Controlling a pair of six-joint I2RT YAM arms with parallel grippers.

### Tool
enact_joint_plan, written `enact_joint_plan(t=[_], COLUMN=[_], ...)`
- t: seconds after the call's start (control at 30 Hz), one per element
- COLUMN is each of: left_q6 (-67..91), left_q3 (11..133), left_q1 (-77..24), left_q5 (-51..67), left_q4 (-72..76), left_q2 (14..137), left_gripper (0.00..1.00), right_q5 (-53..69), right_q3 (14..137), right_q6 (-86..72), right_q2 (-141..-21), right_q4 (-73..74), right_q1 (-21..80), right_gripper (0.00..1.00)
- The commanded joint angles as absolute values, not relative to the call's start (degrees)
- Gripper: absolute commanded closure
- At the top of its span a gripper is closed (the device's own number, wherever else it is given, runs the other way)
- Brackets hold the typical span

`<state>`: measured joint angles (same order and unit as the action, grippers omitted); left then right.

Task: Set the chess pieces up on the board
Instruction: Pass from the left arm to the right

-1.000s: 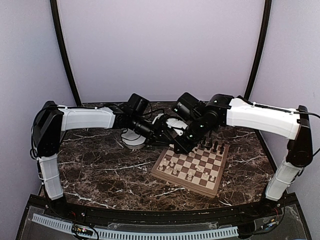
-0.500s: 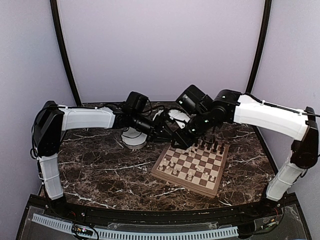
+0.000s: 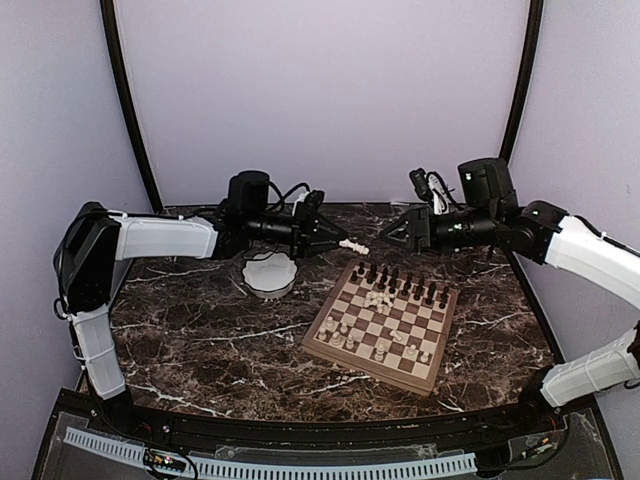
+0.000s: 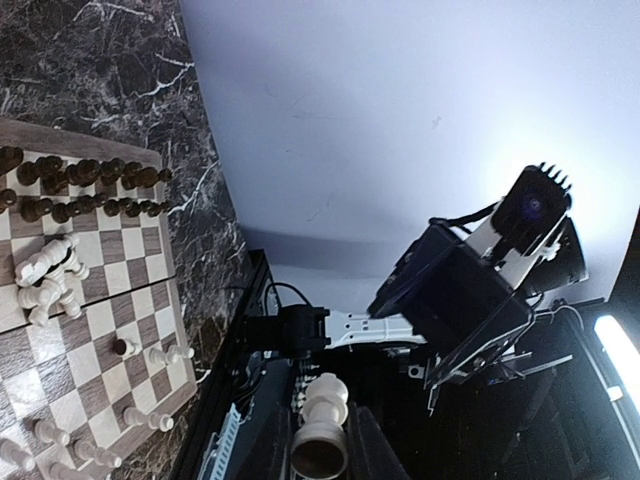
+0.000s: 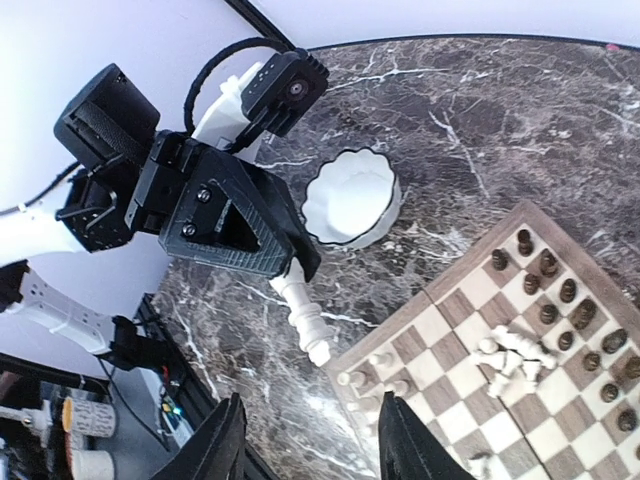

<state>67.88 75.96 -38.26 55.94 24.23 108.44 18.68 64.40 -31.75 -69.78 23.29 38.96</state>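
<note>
- A dark marble table [image 3: 200,340] stands before pale violet walls [image 3: 320,100].
- The board [image 3: 362,366] lies flat on it.
- The dark chess pieces [image 3: 402,284] fill the board's far rows and the pale chess pieces [image 3: 378,346] its near rows. The toppled pale pieces [image 3: 377,297] lie between them.
- The left gripper [image 3: 335,242] is clamped on a pale piece [image 3: 352,246], held sideways in the air beyond the board's far-left corner.
- The right gripper [image 3: 392,233] is partly open and empty, beyond the board's far edge.
- A white bowl [image 3: 268,275] sits left of the board.

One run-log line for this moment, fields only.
left fingers: shut on pale piece, aloft | right fingers: open, empty | board: pale pieces toppled mid-board
</note>
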Motion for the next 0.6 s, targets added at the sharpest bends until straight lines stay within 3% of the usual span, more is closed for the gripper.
enact_joint_plan(t=[0.0, 0.37, 0.57], left_q6=[77.2, 81.3, 83.2], left_q3=[73.7, 72.4, 71.1], left_q1=[-38.4, -38.4, -38.4], left_q5=[54.9, 54.2, 54.0], left_q4=[38.0, 42.5, 45.3], left_q2=[107.0, 106.9, 106.9], left_gripper=[0.98, 0.97, 0.97], right_q5=[25.3, 27.8, 28.3], right_q3=[62.8, 64.9, 63.3], right_q6=[-38.8, -43.9, -45.6], right_q2=[-71.3, -77.9, -77.9], right_q4=[10.2, 5.4, 3.0], right_q1=[39.2, 39.2, 39.1], right_gripper=[0.52, 0.51, 0.60])
